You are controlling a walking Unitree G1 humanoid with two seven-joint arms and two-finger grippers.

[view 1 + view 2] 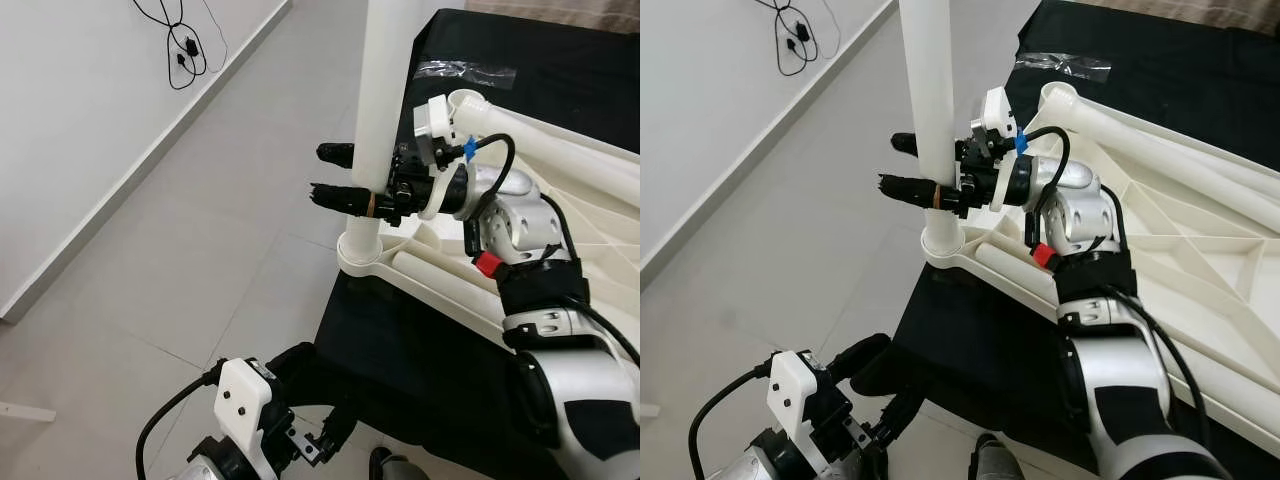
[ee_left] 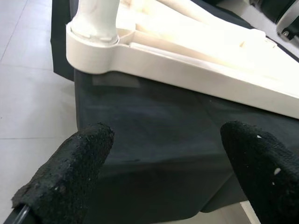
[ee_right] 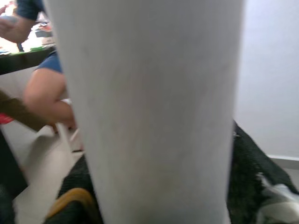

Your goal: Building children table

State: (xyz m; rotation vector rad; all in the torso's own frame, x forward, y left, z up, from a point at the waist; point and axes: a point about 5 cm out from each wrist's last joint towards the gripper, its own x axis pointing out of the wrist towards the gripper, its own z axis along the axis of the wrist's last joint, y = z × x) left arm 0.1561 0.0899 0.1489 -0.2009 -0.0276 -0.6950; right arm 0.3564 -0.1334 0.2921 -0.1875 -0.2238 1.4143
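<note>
Pale grey floor tiles (image 1: pixel 150 260) run to a white wall where a black cable (image 1: pixel 185 45) trails down, as seen from the left eye; a black-draped platform (image 1: pixel 420 370) carries an upturned cream plastic children's table top (image 1: pixel 560 200) with ribbed underside. A cream cylindrical table leg (image 1: pixel 380 90) stands upright in the round corner socket (image 1: pixel 362 252) at the top's nearest corner, over the platform's edge. The right gripper (image 1: pixel 345 175) reaches in from the platform side, its two black fingers closed around the leg just above the socket, one finger on either side. A clear plastic bag (image 1: pixel 465 70) lies on the black cloth behind the table top; what it holds cannot be told.

From the right eye, the left gripper (image 1: pixel 880 395) hangs low beside the platform's near corner, above the floor.

Through the left wrist camera, the left gripper's two black fingertips (image 2: pixel 70 172) stand wide apart, holding nothing, facing the black drape below the socket and the leg's base.

Through the right wrist camera, the leg sits close between the dark fingers (image 3: pixel 250 182); a seated person's arm (image 3: pixel 46 100) shows blurred behind.
</note>
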